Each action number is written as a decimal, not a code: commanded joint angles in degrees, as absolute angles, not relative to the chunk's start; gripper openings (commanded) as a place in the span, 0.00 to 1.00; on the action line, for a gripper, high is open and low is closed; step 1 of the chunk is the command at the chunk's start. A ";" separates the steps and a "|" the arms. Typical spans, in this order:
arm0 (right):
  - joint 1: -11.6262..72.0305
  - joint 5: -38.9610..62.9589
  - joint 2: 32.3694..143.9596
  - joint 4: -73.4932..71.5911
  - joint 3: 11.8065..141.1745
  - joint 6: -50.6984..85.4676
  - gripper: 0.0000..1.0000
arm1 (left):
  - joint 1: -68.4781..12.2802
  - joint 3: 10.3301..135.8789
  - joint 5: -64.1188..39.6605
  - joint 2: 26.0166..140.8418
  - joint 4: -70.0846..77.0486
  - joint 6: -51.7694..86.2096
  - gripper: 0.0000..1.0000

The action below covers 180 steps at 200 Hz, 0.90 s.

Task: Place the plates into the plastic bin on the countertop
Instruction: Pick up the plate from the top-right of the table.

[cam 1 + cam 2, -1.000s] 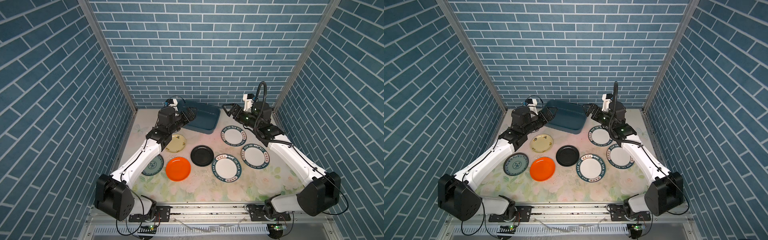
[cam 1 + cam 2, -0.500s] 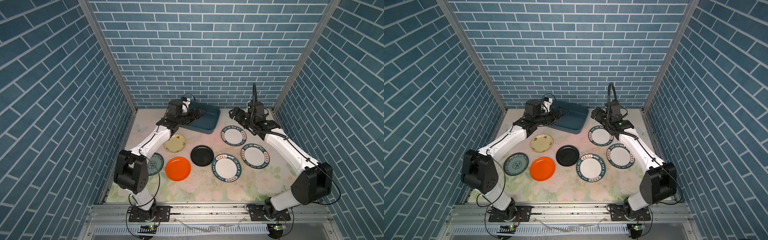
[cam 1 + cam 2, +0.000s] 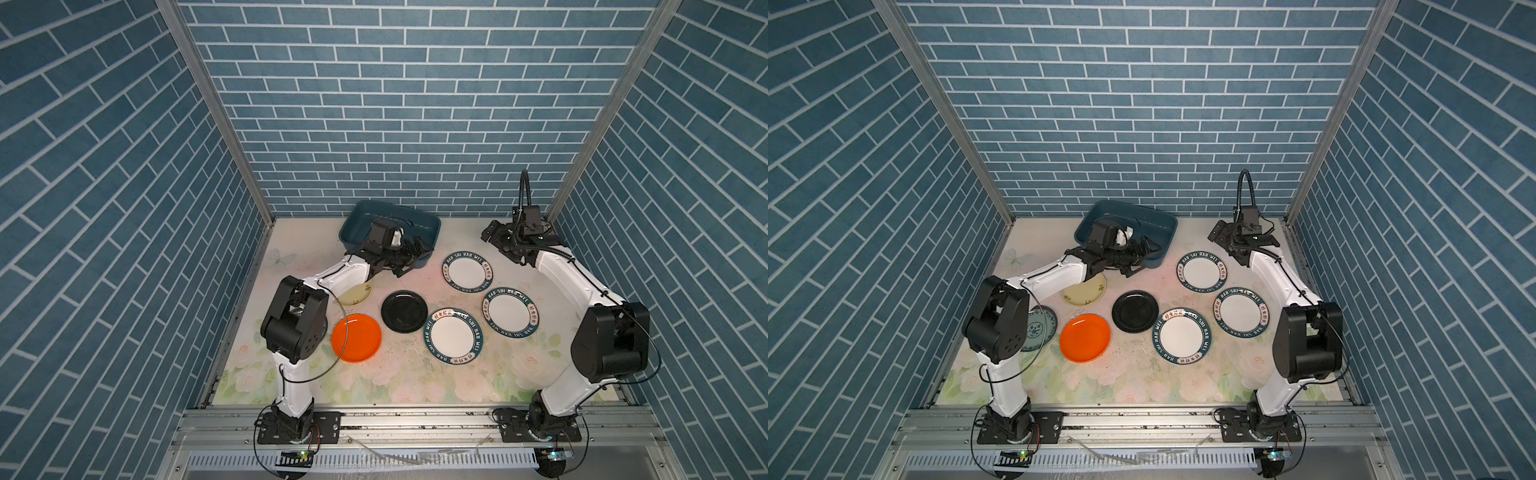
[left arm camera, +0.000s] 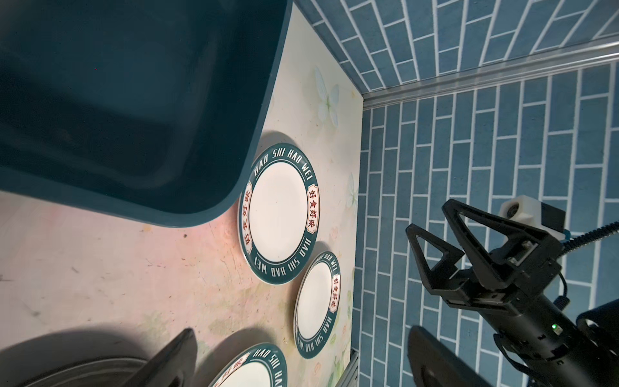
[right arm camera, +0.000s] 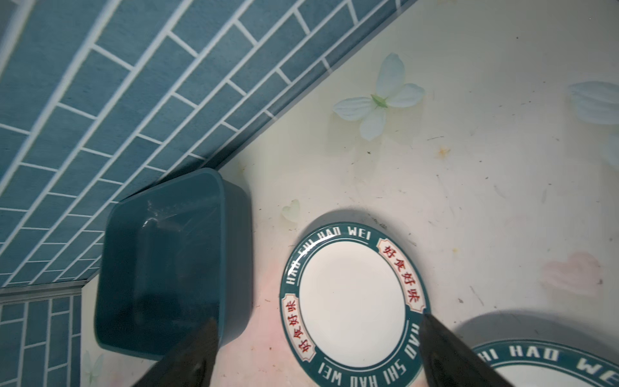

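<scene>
The plastic bin (image 3: pixel 357 224) sits at the back of the countertop (image 3: pixel 291 245), its near wall partly hidden by the left gripper (image 3: pixel 409 258) (jaws spread wide, empty). Seven plates lie outside it: three white lettered plates (image 3: pixel 467 270) (image 3: pixel 510 309) (image 3: pixel 453 336), a black plate (image 3: pixel 404 311), an orange plate (image 3: pixel 356 338), a pale yellow plate (image 3: pixel 1084 293) half under the left arm (image 3: pixel 1050 276), and a teal patterned plate (image 3: pixel 1044 328) largely behind its elbow. The right gripper (image 3: pixel 492 237) hovers wide and empty.

Lab test cell, kitchen mock-up: printed brick wall panels (image 3: pixel 395 104), aluminium rail (image 3: pixel 415 419) with left arm (image 3: pixel 340 270) and right arm (image 3: pixel 561 274) bolted on, floral counter (image 3: pixel 395 374).
</scene>
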<state>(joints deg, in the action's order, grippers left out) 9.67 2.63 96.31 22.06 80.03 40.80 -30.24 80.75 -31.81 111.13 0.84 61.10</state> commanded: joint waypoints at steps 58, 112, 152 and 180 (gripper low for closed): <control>4.98 13.63 105.95 21.47 81.78 34.63 0.93 | -39.91 81.27 -18.57 119.87 9.75 76.16 0.89; 4.42 18.28 112.50 20.18 82.86 34.54 0.93 | -42.20 79.99 -14.24 124.30 15.84 78.03 0.83; 4.31 19.84 115.36 19.61 83.88 34.54 0.93 | -42.93 79.95 -13.07 128.19 20.63 80.10 0.79; 4.39 21.45 117.09 19.46 84.77 34.67 0.92 | -43.37 80.59 -12.27 130.54 22.45 80.87 0.74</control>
<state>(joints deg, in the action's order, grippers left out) 4.54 19.00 115.35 20.05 82.89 35.68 -42.68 80.44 -14.24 128.05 20.08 79.90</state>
